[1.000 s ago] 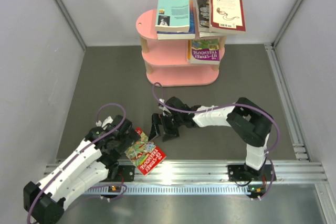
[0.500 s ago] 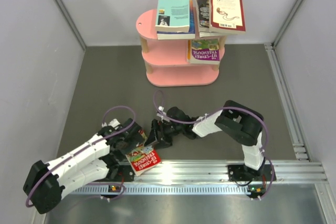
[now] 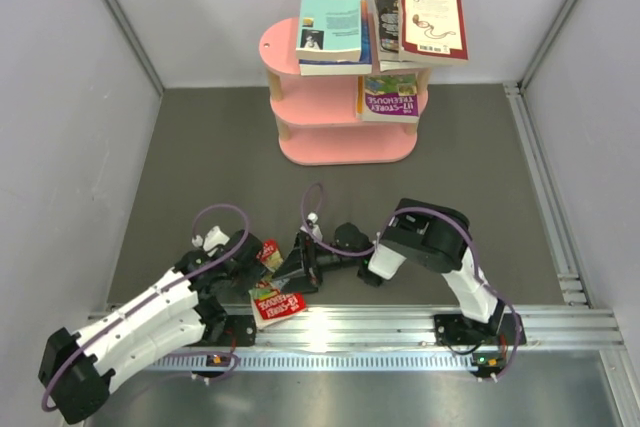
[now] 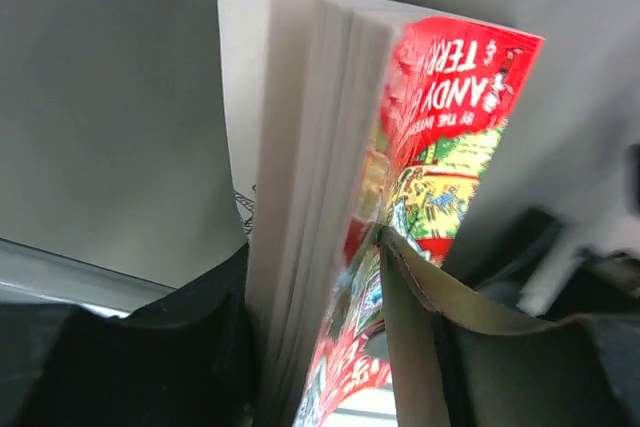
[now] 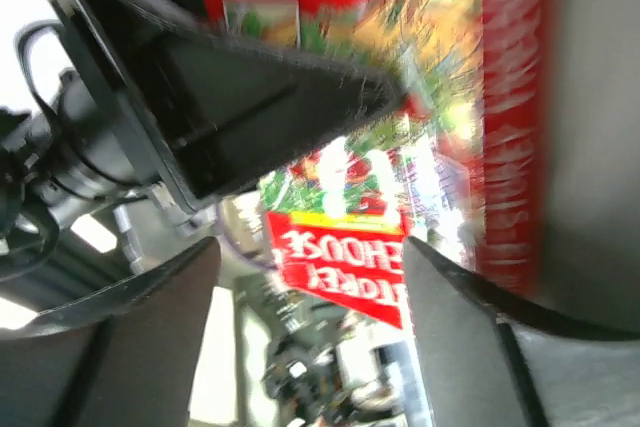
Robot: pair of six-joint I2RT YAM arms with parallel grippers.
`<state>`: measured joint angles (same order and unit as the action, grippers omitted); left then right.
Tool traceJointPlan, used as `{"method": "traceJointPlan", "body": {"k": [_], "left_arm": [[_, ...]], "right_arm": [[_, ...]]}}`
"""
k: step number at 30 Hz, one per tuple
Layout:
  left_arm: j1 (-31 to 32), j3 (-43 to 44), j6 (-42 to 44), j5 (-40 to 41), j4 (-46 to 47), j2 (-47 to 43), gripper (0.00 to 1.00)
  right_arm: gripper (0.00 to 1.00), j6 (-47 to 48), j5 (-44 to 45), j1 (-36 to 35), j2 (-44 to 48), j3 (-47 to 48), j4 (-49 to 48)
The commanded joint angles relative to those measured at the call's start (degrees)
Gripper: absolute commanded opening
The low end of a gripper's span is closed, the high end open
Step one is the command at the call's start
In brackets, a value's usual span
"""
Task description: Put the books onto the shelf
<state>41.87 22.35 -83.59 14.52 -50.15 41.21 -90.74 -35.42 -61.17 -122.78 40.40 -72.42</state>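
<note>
The left gripper (image 4: 315, 242) clamps the red Treehouse book (image 3: 281, 304) across its pages, at the near table edge, well apart from the pink shelf (image 3: 322, 102). The right gripper (image 5: 310, 247) stands parted beside the book; through the blur, contact appears unlikely.

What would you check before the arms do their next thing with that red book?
1. Left tool gripping red book: ok, pages pinched between its jaws.
2. Right tool open: ok, jaws apart at the cover.
3. Right tool touching the book: cannot tell, blurred.
4. Tools clear of each other: cannot tell, crowded together.
5. Room on shelf: ok, middle tier's left part is bare.
</note>
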Motion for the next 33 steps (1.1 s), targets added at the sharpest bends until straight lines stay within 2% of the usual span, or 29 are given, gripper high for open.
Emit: {"method": "traceJointPlan", "body": {"k": [1,2,3,4,11,14,18,24,29,31,32,33], "left_arm": [[0.59,2.41,-1.23,-2.58,3.05,-0.51,0.00],[0.58,4.00,0.34,-2.14,1.82,-0.60,0.00],[0.58,5.76,1.06,-1.70,1.20,-0.87,0.00],[0.67,7.60,1.76,-1.00,0.76,-0.70,0.00],[0.59,24.55,12.20,3.31,-1.79,1.76,0.00],[0.58,28.09,15.02,3.67,-3.02,2.21,0.00],[0.67,27.75,16.71,0.17,-0.40,0.54,0.00],[0.59,24.24,15.13,-5.82,5.58,-1.31,0.00],[0.67,19.93,11.97,-8.55,12.53,-2.80,0.00],[0.67,20.10,12.05,-8.46,12.71,-2.28,0.00],[0.67,20.28,12.31,-8.11,12.45,-2.19,0.00],[0.67,20.45,12.31,-7.76,11.75,-2.10,0.00]], "right_arm": [[0.78,-7.44,-0.79,-2.56,1.56,-3.30,-12.04],[0.82,-7.09,-1.05,-1.95,2.54,-4.27,-11.95],[0.92,-6.74,-1.66,-0.89,3.68,-5.32,-11.69],[0.99,-5.34,-1.84,-0.28,6.13,-7.42,-10.99],[1.00,2.84,-2.90,4.11,19.23,-13.15,3.05],[1.00,5.39,-2.90,6.23,24.95,-15.09,6.58],[1.00,10.57,-2.03,7.03,30.13,-14.22,16.50],[1.00,9.44,-0.88,6.59,30.06,-9.75,16.61],[0.98,12.95,-0.79,3.70,29.53,-2.80,24.33],[0.77,13.13,-0.35,3.07,29.88,-1.29,24.52],[0.49,12.78,-0.53,2.90,30.05,-1.12,23.48],[0.36,12.35,-0.53,2.90,30.84,-1.03,23.12]]}}
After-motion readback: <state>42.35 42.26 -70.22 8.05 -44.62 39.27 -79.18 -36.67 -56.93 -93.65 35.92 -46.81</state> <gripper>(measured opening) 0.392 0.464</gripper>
